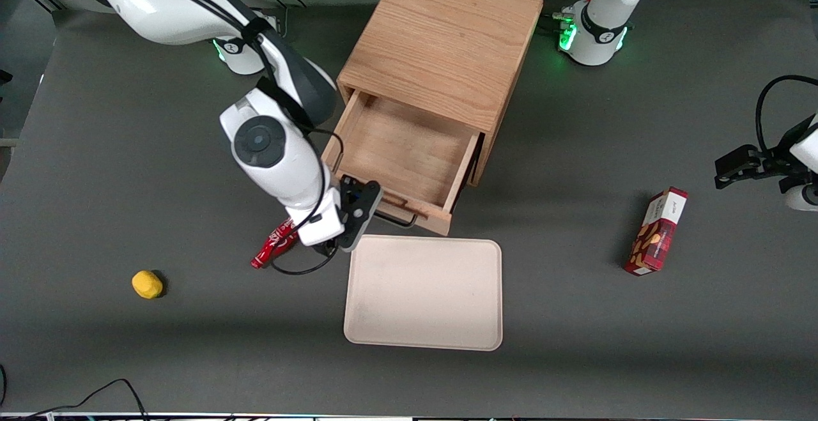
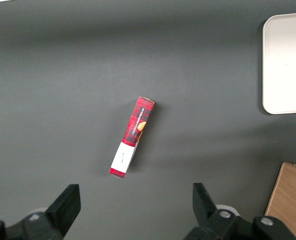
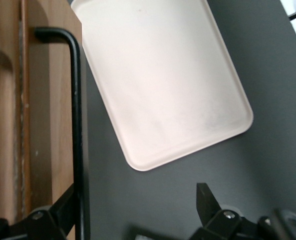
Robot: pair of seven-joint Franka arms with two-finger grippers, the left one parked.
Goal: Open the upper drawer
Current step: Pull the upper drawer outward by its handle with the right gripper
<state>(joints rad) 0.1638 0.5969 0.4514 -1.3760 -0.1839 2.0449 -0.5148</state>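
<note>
The upper drawer (image 1: 402, 153) stands pulled well out of the oak cabinet (image 1: 441, 44), and its bare wooden inside shows. Its long black wire handle (image 1: 399, 216) runs across the drawer front, on the side nearer the front camera. My right gripper (image 1: 361, 210) is at the working arm's end of that handle, with its fingers spread wide. In the right wrist view the handle (image 3: 77, 125) runs along the drawer front (image 3: 43, 125) and passes right by one finger (image 3: 63, 205); the gripper (image 3: 137, 192) grips nothing. The lower drawer is hidden under the upper one.
A cream tray (image 1: 424, 292) lies on the table just nearer the front camera than the drawer, also seen from the wrist (image 3: 162, 80). A red packet (image 1: 273, 245) lies under my wrist. A yellow lump (image 1: 147, 284) lies toward the working arm's end, a red box (image 1: 656, 231) toward the parked arm's.
</note>
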